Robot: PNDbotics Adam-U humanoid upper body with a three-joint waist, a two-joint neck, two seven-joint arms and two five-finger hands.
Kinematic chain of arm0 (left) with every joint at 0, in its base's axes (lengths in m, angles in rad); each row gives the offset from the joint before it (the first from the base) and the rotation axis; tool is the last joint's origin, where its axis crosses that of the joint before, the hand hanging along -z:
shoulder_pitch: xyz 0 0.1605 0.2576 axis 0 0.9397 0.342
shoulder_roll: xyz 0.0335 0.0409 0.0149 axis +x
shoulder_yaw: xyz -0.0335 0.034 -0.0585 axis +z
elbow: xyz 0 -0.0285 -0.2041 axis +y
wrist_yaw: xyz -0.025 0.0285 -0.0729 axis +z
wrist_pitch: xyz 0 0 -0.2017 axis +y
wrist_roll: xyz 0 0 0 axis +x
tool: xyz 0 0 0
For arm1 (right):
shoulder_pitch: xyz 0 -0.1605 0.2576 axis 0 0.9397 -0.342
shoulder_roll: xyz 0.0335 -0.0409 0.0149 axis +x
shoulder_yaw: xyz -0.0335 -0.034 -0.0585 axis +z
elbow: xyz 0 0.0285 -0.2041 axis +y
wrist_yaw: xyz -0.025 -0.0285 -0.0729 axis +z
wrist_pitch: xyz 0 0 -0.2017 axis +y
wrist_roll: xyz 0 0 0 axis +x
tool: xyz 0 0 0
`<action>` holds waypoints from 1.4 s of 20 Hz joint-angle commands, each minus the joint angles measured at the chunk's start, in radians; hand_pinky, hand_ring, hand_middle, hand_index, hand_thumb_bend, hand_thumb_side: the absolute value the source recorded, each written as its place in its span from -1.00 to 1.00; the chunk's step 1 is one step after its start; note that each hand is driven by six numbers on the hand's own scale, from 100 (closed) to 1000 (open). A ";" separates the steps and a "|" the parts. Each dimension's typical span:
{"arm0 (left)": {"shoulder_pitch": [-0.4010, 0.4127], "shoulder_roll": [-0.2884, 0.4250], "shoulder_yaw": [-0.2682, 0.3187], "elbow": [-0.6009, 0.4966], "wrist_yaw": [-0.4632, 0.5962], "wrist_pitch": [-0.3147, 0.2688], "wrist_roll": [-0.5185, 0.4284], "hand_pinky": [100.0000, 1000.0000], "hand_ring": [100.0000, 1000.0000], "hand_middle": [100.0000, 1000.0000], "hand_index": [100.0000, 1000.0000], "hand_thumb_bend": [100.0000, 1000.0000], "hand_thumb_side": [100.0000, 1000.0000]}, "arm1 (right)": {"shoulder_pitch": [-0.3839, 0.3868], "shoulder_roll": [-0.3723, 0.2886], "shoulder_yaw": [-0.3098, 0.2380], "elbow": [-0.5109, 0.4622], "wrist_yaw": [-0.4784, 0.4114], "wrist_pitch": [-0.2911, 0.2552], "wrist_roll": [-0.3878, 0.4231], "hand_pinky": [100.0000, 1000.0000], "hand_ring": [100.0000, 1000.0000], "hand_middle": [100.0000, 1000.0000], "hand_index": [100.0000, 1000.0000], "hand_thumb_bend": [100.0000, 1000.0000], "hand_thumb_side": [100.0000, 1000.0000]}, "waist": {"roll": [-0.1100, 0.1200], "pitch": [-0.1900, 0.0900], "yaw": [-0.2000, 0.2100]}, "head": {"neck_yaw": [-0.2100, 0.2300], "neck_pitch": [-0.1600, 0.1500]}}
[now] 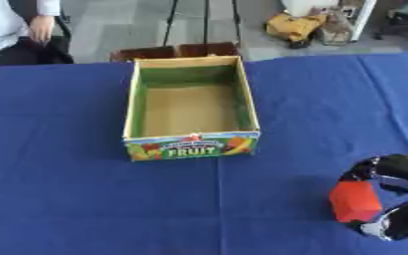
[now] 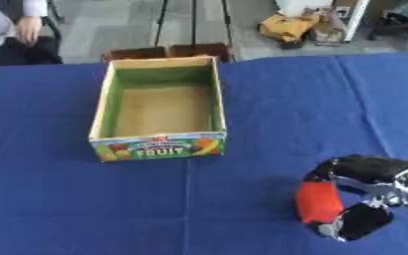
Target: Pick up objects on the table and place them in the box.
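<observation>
**Red block in the right hand's grasp, box standing open**

Fingers of the right hand are curling around a red block near the lower right corner of the blue table. One dark finger is arching over the top of the block while another is pressing in from below, so the block is sitting pinched between them with its red face turned toward the table's middle. Whether the block is resting on the cloth or hanging just above it is not something these views are settling. A silver joint is showing at the edge of the right eye view, behind the fingers.

The box is sitting well apart from the hand, up and to the left, toward the far side of the table. It is standing upright with its top open, its inner walls showing green and its floor plain brown. The front panel is carrying a colourful picture of fruit with the word FRUIT printed across it. Nothing is lying inside it.

The left hand is not showing in either of the 2 views.
</observation>
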 commanded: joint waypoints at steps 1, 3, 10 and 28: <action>-0.017 0.018 -0.004 -0.014 0.004 -0.002 0.006 0.72 0.82 0.75 1.00 -0.90 1.00 | -0.008 -0.027 -0.015 0.002 0.017 0.007 -0.023 -0.37 0.41 0.43 0.71 -0.68 -0.18 | 0.013 0.002 0.001 | -0.005 -0.010; -0.018 0.017 -0.004 -0.014 0.004 -0.002 0.006 0.72 0.83 0.76 1.00 -0.91 1.00 | -0.010 -0.028 -0.013 0.006 0.022 0.011 -0.039 -0.44 0.33 0.39 0.66 -0.73 -0.26 | 0.013 0.003 0.003 | -0.008 -0.010; -0.019 0.015 -0.004 -0.014 0.003 -0.002 0.008 0.72 0.83 0.76 0.99 -0.92 1.00 | -0.015 -0.031 0.001 0.034 0.052 0.001 -0.087 -0.50 0.24 0.36 0.56 -0.69 -0.47 | 0.012 0.006 0.007 | -0.015 -0.008; -0.019 0.013 -0.006 -0.014 0.004 0.000 0.014 0.71 0.83 0.75 0.98 -0.96 1.00 | -0.055 -0.034 -0.019 -0.013 0.019 0.039 -0.221 -1.00 -0.22 -0.21 -0.07 -0.98 -0.63 | 0.002 0.001 0.005 | -0.014 -0.013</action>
